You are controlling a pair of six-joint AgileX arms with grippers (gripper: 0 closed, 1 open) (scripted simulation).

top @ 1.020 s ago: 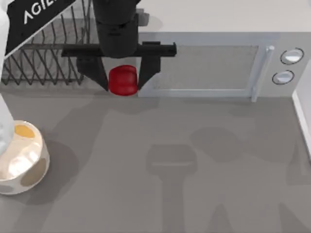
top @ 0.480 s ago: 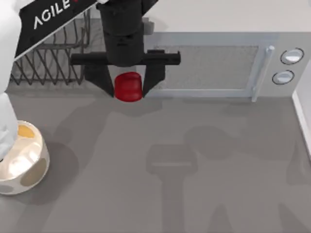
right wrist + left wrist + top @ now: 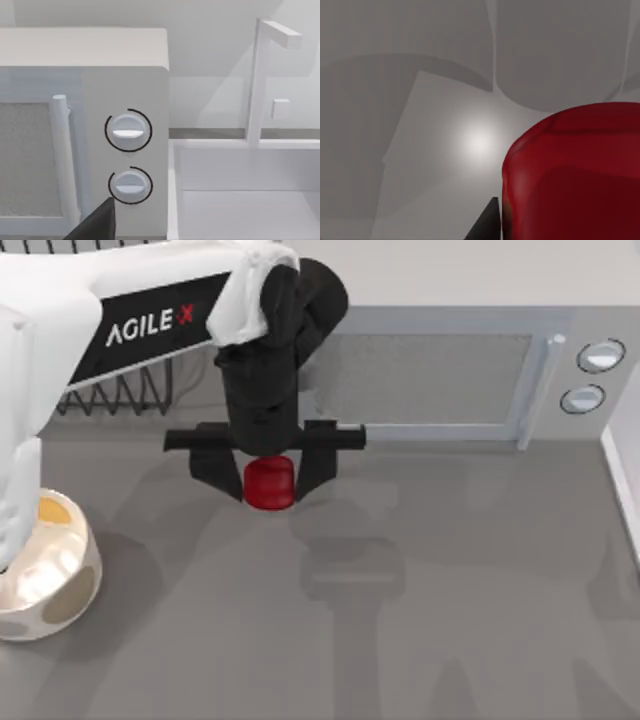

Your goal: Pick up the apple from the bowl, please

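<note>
The left gripper (image 3: 269, 483) is clamped on the apple (image 3: 269, 485), its two black fingers (image 3: 213, 466) pressed against the fruit's sides, holding it above the grey table (image 3: 450, 600) a little toward ten o'clock of the top view's centre. In the left wrist view the apple (image 3: 575, 175) sits glossy and dark red close to the lens, with a black fingertip (image 3: 487, 225) just beside it and bare tabletop beyond. The left arm (image 3: 120, 325), white with white lettering on a black band, reaches in from about ten o'clock. The bowl (image 3: 45, 575), cream with tan and orange spots, stands at the table's left edge near eight o'clock, well apart from the apple. A black wire dish rack (image 3: 125, 395) lies behind the arm near eleven o'clock. A microwave (image 3: 450, 375) runs along the back from twelve to two o'clock. In the right wrist view the microwave's two dials (image 3: 128, 131) face the camera with a white sink (image 3: 245, 190) beside them; I cannot tell how the right gripper's fingers stand
</note>
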